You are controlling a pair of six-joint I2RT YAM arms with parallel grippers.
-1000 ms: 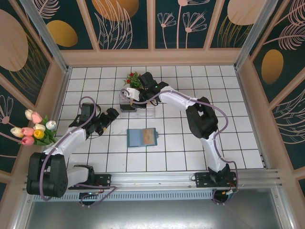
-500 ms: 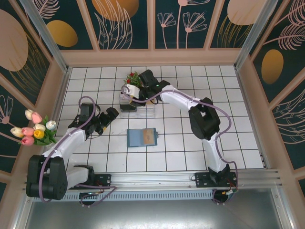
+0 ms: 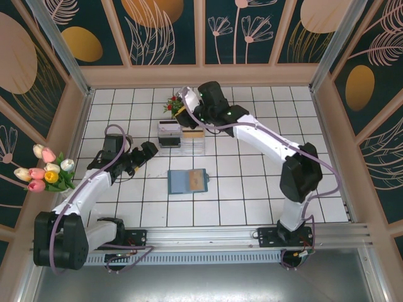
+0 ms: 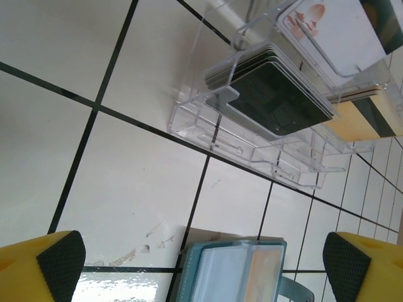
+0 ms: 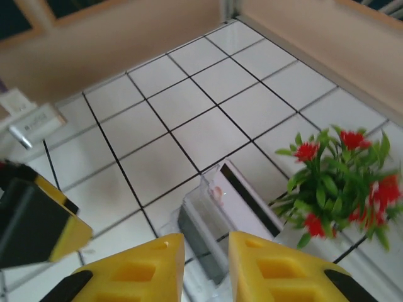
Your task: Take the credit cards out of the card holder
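The left claw (image 4: 203,267) is hovering low over the white tiled surface (image 4: 56,38). Its yellow fingers (image 4: 60,258) are spreading wide apart and gripping nothing. Just ahead of it, framed between those fingers in the left wrist view, the teal card holder (image 4: 230,274) is lying flat on the surface. A tan credit card (image 4: 263,282) is showing in one of its inner slots.

Beyond the holder, a clear acrylic rack (image 4: 252,151) is standing on the tiles. A stack of dark credit cards (image 4: 277,94) is leaning in its front compartment. A white card with a reddish mark (image 4: 340,31) is sitting behind the stack, and a tan-and-dark card (image 4: 365,116) is resting off to the side.

The right claw (image 5: 206,242) is hanging above the far end of that rack. Its fingers are drawing close together with only a narrow gap, and nothing is showing between them. Just beside it, a small plant with red flowers (image 5: 340,182) is standing on the tiles.

In the top view, the card holder is sitting near the middle of the surface, between the two arms and well apart from the right claw. A bunch of tulips (image 3: 47,170) is leaning at the left wall.
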